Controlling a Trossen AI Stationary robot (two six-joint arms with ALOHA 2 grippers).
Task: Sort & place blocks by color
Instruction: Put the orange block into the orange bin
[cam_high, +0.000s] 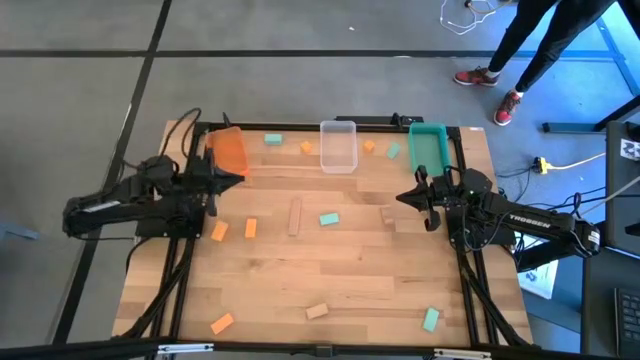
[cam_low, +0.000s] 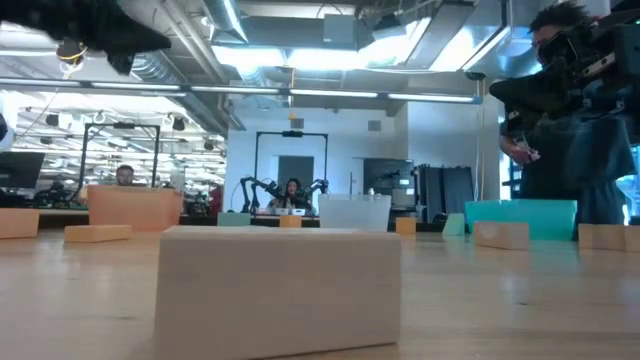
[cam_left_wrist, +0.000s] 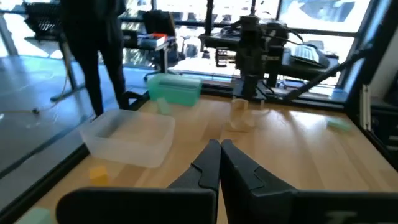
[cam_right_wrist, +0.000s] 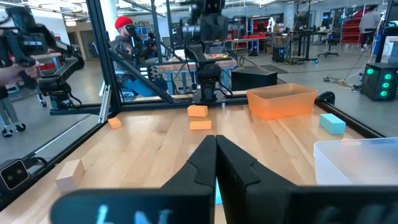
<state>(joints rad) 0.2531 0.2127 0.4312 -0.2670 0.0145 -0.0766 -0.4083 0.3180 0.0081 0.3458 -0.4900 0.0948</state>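
Observation:
Small orange, teal and plain wood blocks lie flat and scattered over the table: an orange pair (cam_high: 235, 229), a long wood one (cam_high: 295, 216), a teal one (cam_high: 329, 219) and a wood one (cam_high: 390, 214) in the middle. More lie near the bins and along the near edge. My left gripper (cam_high: 238, 178) hovers shut beside the orange bin (cam_high: 230, 150), its fingertips together in the left wrist view (cam_left_wrist: 219, 146). My right gripper (cam_high: 402, 197) hovers shut in front of the teal bin (cam_high: 428, 145), its fingertips also meeting (cam_right_wrist: 216, 140). Neither holds a block.
The orange bin, a clear bin (cam_high: 338, 145) and the teal bin stand in a row along the far edge. A wood block (cam_low: 280, 285) lies close to the low camera. A person's legs (cam_high: 520, 50) show on the floor beyond the table's far right corner.

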